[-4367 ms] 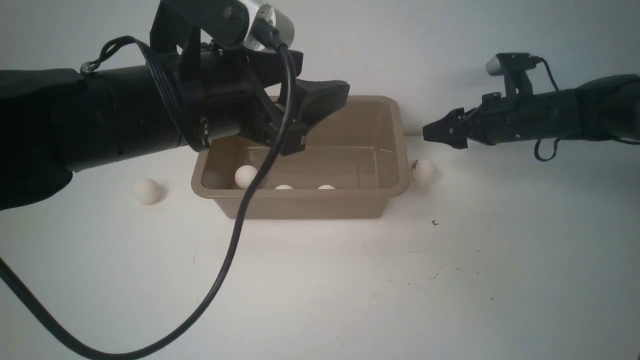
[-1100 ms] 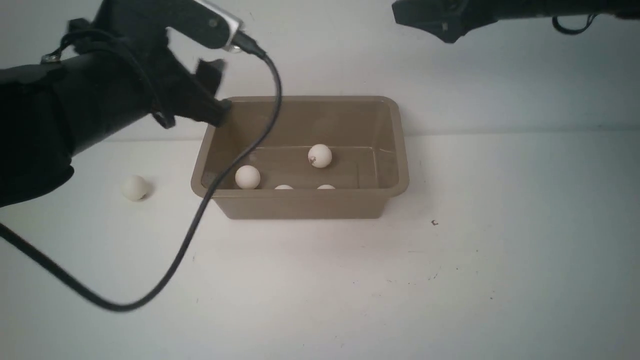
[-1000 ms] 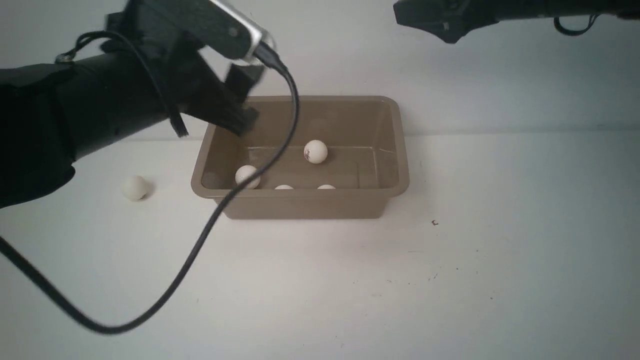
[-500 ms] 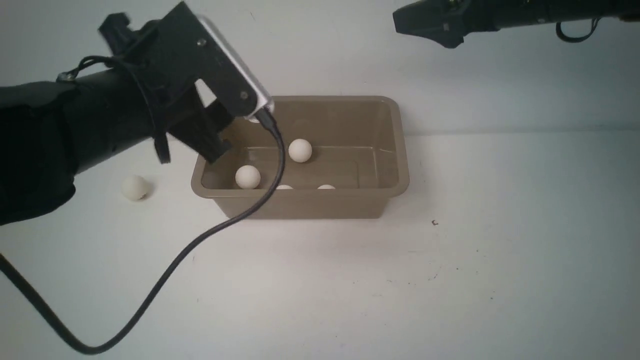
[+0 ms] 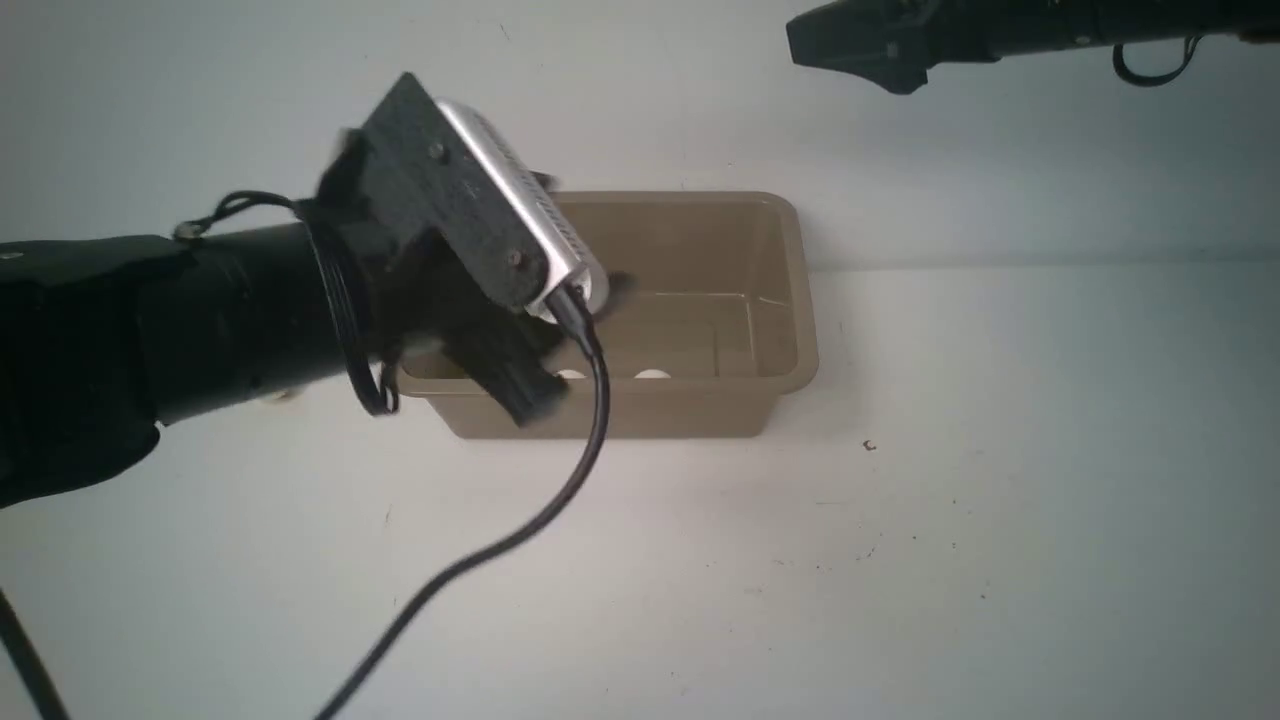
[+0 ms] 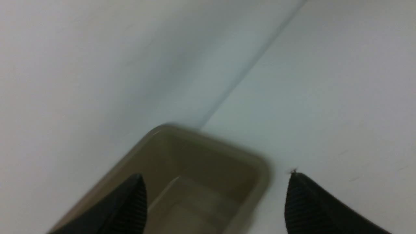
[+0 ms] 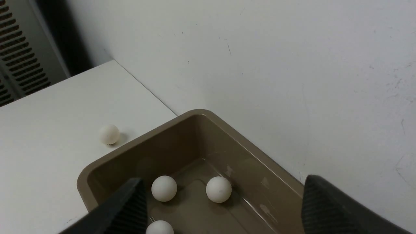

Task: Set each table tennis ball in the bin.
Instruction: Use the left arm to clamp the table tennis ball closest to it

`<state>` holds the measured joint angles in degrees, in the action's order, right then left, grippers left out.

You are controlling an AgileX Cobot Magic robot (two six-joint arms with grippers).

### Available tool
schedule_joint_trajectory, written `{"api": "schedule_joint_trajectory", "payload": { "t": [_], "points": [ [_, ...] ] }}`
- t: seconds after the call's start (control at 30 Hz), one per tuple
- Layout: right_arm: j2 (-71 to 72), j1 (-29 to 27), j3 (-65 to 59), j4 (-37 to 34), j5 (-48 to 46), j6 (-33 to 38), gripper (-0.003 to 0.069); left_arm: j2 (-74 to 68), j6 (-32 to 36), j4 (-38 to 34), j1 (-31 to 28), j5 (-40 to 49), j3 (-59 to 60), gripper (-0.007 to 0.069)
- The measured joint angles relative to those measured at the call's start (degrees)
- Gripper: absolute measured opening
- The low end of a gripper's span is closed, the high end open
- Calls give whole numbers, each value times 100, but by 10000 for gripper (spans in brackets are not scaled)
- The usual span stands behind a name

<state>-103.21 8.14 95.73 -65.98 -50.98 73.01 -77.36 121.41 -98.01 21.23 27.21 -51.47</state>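
Note:
The taupe bin (image 5: pixel 790 300) stands at the back of the table against the wall. In the front view the tops of two table tennis balls (image 5: pixel 652 374) show over its near wall. The right wrist view shows three balls inside the bin (image 7: pixel 164 188) and one more on the table (image 7: pixel 109 134) beyond the bin's left end. My left gripper (image 6: pixel 215 175) is open and empty over the bin's corner (image 6: pixel 260 162), and its arm (image 5: pixel 250 310) hides the bin's left part. High above the bin's right end my right gripper (image 5: pixel 810 40) hangs open and empty.
The wall (image 5: pixel 1000 150) rises right behind the bin. A black cable (image 5: pixel 520 530) trails from my left wrist across the table in front of the bin. A dark vented unit (image 7: pixel 19 48) stands beyond the table's left end.
My left arm has swung down across the bin's left front, its wrist rolling over. A ball inside the bin rolled leftward. My right arm has risen.

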Motion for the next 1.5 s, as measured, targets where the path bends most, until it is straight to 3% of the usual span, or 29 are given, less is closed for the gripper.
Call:
{"api": "schedule_joint_trajectory", "payload": {
  "t": [0.17,0.27,0.47,0.57,0.63,0.77,0.93,1.07,1.13,1.23,1.33,1.5],
  "points": [
    [0,0,0,0,0,-96,577,0,-1967,215,0,918,0,513],
    [0,0,0,-18,-7,-141,577,0,-3438,1058,-11,925,0,513],
    [0,0,0,-20,-134,-160,577,0,-6501,4295,-474,622,0,513],
    [0,0,0,-20,-182,-160,577,0,-7385,5645,-940,491,0,513],
    [0,0,0,-20,-211,-172,577,0,-7597,6068,-1334,315,0,513],
    [0,0,0,-25,-240,-217,577,0,-7339,6101,-1910,89,0,513],
    [0,0,0,-20,-259,-263,577,-84,-6265,5330,-2415,102,-5,513],
    [0,5,0,-20,-283,-281,577,-596,-4565,3700,-3026,187,-77,513],
    [0,5,0,-20,-302,-286,577,-726,-4314,3414,-3142,266,-135,513],
    [0,5,0,9,-376,-293,577,-1417,-3434,2362,-3610,737,-524,513],
    [0,5,0,51,-426,-298,577,-1934,-3188,2036,-3871,1056,-878,513],
    [0,5,0,173,-432,-318,577,-2739,-3093,2103,-4057,1200,-1443,513]
  ]
}}
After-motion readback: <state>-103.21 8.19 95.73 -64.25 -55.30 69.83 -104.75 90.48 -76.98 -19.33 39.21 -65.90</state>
